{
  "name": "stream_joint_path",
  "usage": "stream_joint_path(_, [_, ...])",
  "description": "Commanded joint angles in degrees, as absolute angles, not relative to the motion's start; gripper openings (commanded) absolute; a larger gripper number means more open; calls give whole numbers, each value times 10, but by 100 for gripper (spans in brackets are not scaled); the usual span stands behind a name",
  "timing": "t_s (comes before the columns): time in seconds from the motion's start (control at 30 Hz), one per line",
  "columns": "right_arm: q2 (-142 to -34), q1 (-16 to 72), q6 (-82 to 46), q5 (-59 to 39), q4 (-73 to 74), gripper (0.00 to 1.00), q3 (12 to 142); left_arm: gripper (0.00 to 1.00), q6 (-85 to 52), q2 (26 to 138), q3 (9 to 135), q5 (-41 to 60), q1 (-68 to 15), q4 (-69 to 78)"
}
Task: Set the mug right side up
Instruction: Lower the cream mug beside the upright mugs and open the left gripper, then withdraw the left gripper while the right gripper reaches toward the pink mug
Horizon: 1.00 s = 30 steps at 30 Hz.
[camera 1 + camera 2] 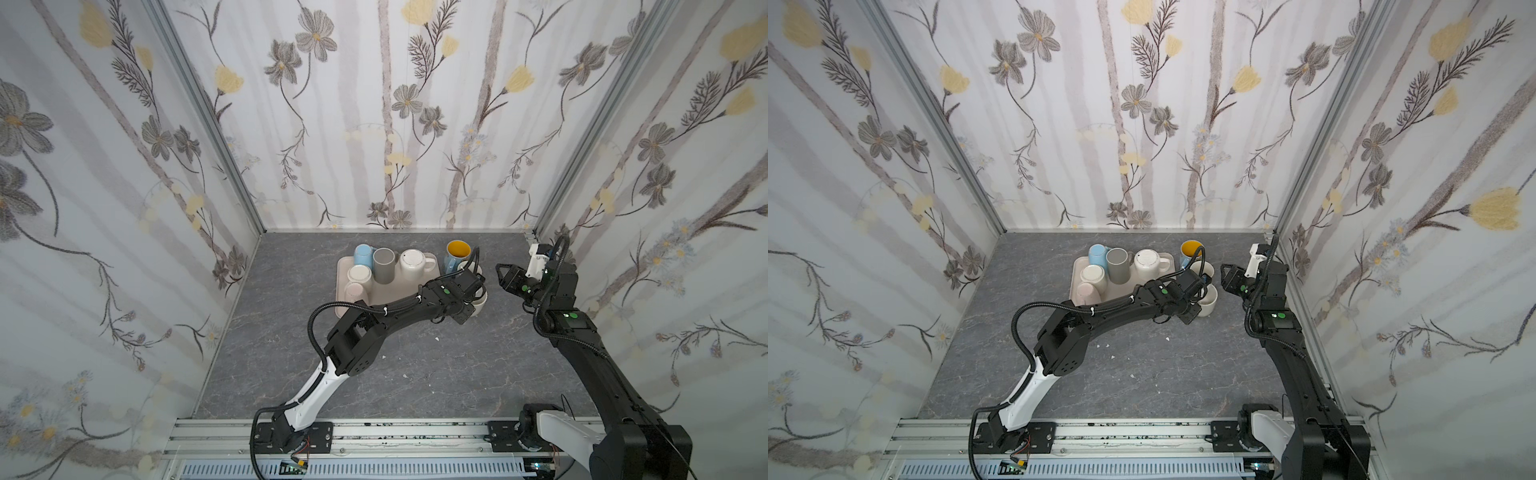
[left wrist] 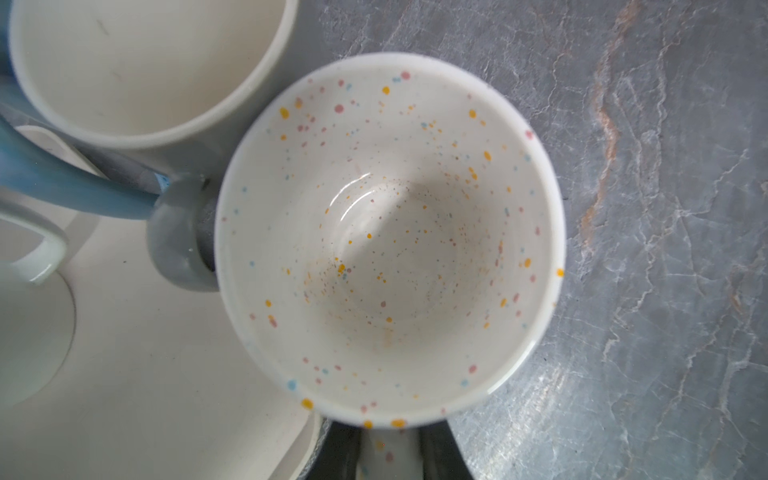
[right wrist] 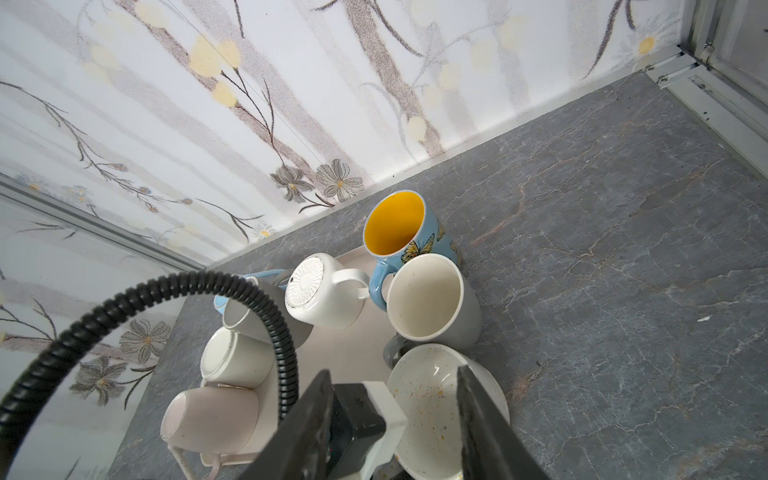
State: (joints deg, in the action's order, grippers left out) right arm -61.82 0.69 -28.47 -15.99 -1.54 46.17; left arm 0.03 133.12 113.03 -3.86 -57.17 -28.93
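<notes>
The mug is white with coloured speckles and stands upright on the grey table just off the tray's right edge, its mouth facing up. It also shows as the mug in the other views. My left gripper has its dark fingers against both sides of the speckled handle, with no gap visible. In both top views the left wrist covers most of the mug. My right gripper hovers open to the mug's right, holding nothing.
A beige tray holds several upside-down mugs: light blue, grey, white, cream, pink. An upright blue mug with a yellow inside and an upright grey mug stand close behind the speckled one.
</notes>
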Motion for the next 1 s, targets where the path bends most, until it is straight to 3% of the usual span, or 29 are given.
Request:
stream_joint_path(0.0, [-620,7,-288,-171,0,48,463,34,7,1330,1135,-68,-570,-293])
stream_joint_path(0.17, [-622,9,-289,-175,0,48,464,44,0,1287,1095,-71,-570,-271])
stream_joint_path(0.47, [-620,37,-290,-149,-2,46,474,50,-26,1149,978,-58,-563,-189])
stream_joint_path(0.7, [-642,123,-276,-84,-9,46,493,54,-75,1022,831,-116,-520,-147])
stream_joint_path(0.97, [-733,254,-276,-44,0,46,539,59,-175,822,591,-144,-410,-80])
